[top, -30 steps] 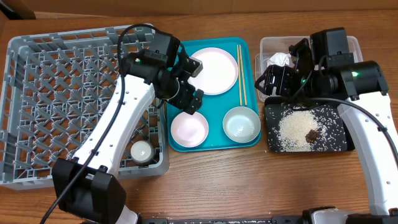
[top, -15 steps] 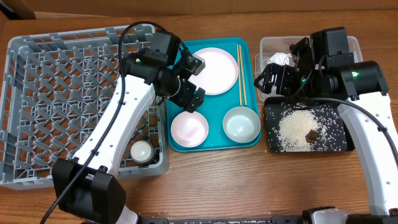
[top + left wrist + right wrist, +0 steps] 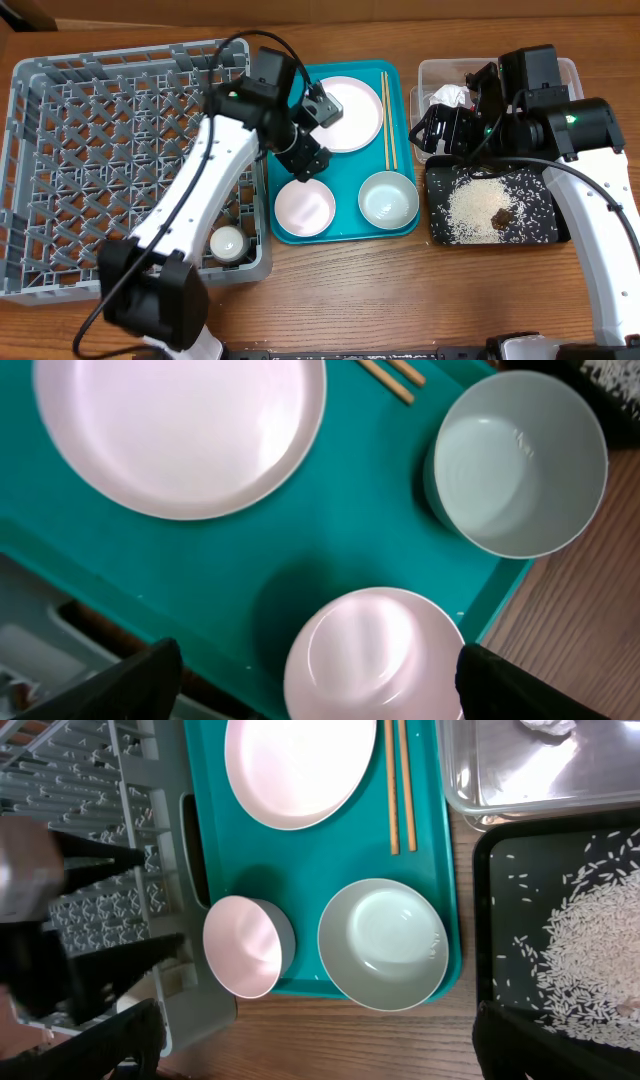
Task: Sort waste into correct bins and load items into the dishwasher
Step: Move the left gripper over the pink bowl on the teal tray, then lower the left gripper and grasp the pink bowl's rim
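My left gripper point(image 3: 318, 135) hovers open over the teal tray point(image 3: 345, 165), between the round plate point(image 3: 345, 112) and the pink bowl point(image 3: 304, 205). In the left wrist view the pink bowl point(image 3: 375, 655) lies between my spread fingertips point(image 3: 140, 685), untouched. A pale green bowl point(image 3: 388, 198) and the chopsticks point(image 3: 388, 120) also lie on the tray. My right gripper point(image 3: 440, 125) stands open and empty above the near edge of the clear tub point(image 3: 425, 70), which holds a white tissue point(image 3: 450, 95). Rice point(image 3: 475, 205) and a brown lump point(image 3: 502, 214) lie in the black tray point(image 3: 540, 225).
The grey dish rack point(image 3: 100, 150) fills the left side, with a white cup point(image 3: 227, 242) in its front right corner. Bare wooden table point(image 3: 400, 290) runs along the front. In the right wrist view the left arm point(image 3: 60, 920) shows dark beside the rack.
My left gripper has shifted a little right and back over the teal tray, turning as it went, and its fingers have narrowed slightly. The right arm has stayed put.
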Available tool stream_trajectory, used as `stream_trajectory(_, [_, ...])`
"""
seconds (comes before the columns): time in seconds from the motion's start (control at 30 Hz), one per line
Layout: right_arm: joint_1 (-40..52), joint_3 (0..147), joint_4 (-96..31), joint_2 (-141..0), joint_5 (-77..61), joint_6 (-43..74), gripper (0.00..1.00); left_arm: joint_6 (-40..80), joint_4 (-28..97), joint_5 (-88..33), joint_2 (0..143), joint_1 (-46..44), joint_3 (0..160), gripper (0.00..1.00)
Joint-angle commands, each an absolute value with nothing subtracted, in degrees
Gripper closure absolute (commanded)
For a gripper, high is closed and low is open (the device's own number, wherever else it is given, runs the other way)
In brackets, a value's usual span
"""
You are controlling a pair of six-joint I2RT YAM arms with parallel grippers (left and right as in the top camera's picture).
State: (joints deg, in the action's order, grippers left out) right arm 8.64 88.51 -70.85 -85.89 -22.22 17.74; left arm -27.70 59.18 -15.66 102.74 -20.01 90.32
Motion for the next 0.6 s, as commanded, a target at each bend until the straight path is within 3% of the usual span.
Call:
stream_trajectory(0.0, [8.6,89.3,-70.8,-85.6,-21.4,17.3,0.0,-30.2,60.3,-14.6,106.7,-21.0,91.0,0.12])
stream_trajectory(0.33, [8.6,89.3,-70.8,-85.6,-20.9,17.3,0.0,-30.2,64.2,-12.4,110.7,-21.0,91.0,0.36])
stream_trajectory(0.57, [8.6,89.3,-70.8,-85.6,-20.4,17.3,0.0,-30.2,63.8,-11.4,114.3,-21.0,90.8,0.35])
